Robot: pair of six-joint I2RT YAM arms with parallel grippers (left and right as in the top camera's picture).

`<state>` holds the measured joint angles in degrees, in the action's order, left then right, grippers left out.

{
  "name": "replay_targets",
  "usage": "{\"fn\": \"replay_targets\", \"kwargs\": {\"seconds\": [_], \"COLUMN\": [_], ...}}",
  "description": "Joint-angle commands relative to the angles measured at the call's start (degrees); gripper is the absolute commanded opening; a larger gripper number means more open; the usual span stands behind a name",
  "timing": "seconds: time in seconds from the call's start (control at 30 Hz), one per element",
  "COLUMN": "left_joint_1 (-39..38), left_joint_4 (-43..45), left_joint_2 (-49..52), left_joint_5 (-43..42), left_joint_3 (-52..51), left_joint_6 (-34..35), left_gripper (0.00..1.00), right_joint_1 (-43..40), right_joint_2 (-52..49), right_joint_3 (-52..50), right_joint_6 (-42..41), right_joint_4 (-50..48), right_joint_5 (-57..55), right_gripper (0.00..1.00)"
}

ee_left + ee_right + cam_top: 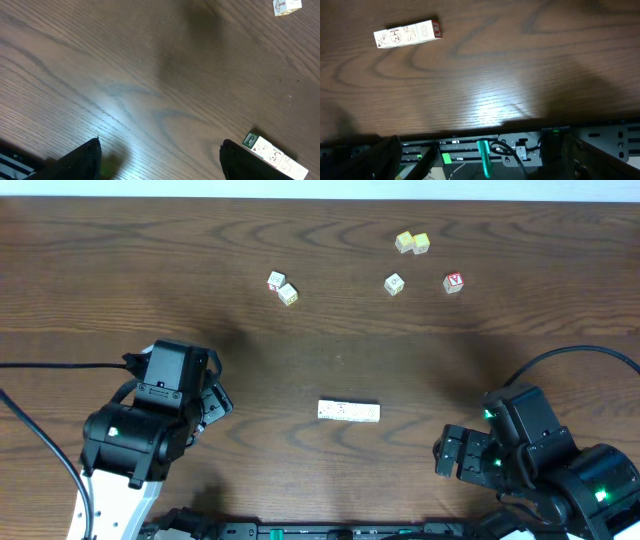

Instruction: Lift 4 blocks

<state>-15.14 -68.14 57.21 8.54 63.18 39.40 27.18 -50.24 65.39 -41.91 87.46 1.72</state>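
A short row of pale wooden blocks [348, 411] lies flat at the table's middle front, touching end to end. The left wrist view shows its green-marked end [272, 155] just beyond my right-hand fingertip [235, 160]. In the right wrist view the row of blocks [407, 33] lies far up left, one end red. My left gripper [216, 396] stands open to the left of the row, jaws wide with bare wood between them [160, 150]. My right gripper [448, 452] is open to the row's lower right, over the table's front edge [477, 160], holding nothing.
Loose cubes sit at the back: a white one [276, 281] beside a yellowish one [288, 295], a pale one [394, 284], two yellow ones [412, 243] and a red-lettered one [454, 283]. Frame rails and cables [520, 150] show below the table edge.
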Motion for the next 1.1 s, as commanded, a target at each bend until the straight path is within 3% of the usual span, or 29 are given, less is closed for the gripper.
{"fn": "replay_targets", "kwargs": {"seconds": [0.0,0.2,0.33,0.43,0.6,0.83,1.07], "left_joint_1": [0.24,0.24,0.22,0.24,0.24,0.24,0.24], "left_joint_4": [-0.2,-0.2,-0.22,-0.22,-0.22,-0.22,-0.22], "left_joint_2": [0.13,0.13,0.13,0.13,0.13,0.13,0.13], "left_joint_5": [0.96,0.96,0.96,0.96,0.96,0.96,0.96], "left_joint_3": [0.59,0.59,0.59,0.59,0.59,0.59,0.59], "left_joint_6": [0.35,0.35,0.35,0.35,0.35,0.35,0.35], "left_gripper": [0.76,0.76,0.77,0.76,0.77,0.77,0.77], "right_joint_1": [0.46,0.46,-1.42,-6.19,-14.69,-21.2,-25.53], "right_joint_2": [-0.02,-0.02,2.1,8.59,22.88,44.04,49.92], "right_joint_3": [-0.48,-0.5,-2.91,-10.71,-26.4,-47.19,-55.74], "right_joint_6": [-0.9,1.07,4.55,16.5,27.63,28.3,28.28], "right_joint_4": [0.0,0.63,-6.45,-21.9,-43.15,-63.23,-73.59], "right_joint_5": [0.24,-0.72,-3.04,0.15,9.03,10.19,10.45], "right_gripper": [0.99,0.99,0.99,0.99,0.99,0.99,0.99]}}
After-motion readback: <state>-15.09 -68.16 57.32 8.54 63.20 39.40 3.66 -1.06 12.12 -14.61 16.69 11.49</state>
